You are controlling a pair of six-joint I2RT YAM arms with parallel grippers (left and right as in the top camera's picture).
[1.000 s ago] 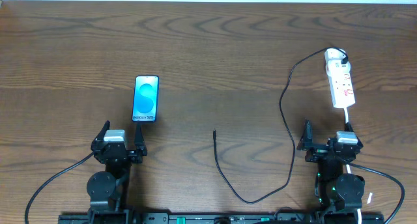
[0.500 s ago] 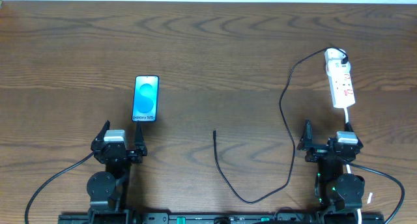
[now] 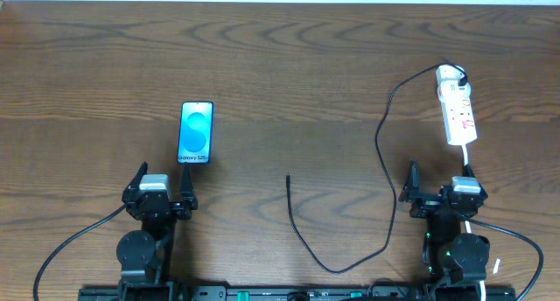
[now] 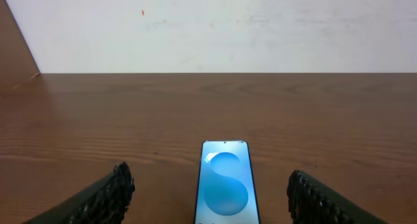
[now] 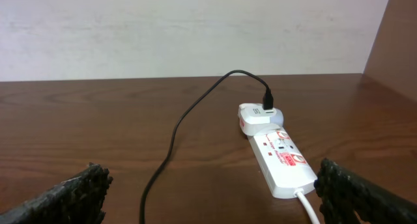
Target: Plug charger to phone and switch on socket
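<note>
surface: dark brown wood with wavy grain, filling almost the whole overhead view
wall: plain off-white, rising behind the far edge of the surface
speck: tiny red mark high on the wall, towards the left in the left wrist view
side board: brown wood panel, standing at the right end of the surface, meeting the wall

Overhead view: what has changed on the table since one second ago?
Nothing visibly changed. The phone, the charger and the socket lie where they were. The left gripper and the right gripper stay open and empty, touching nothing.
</note>
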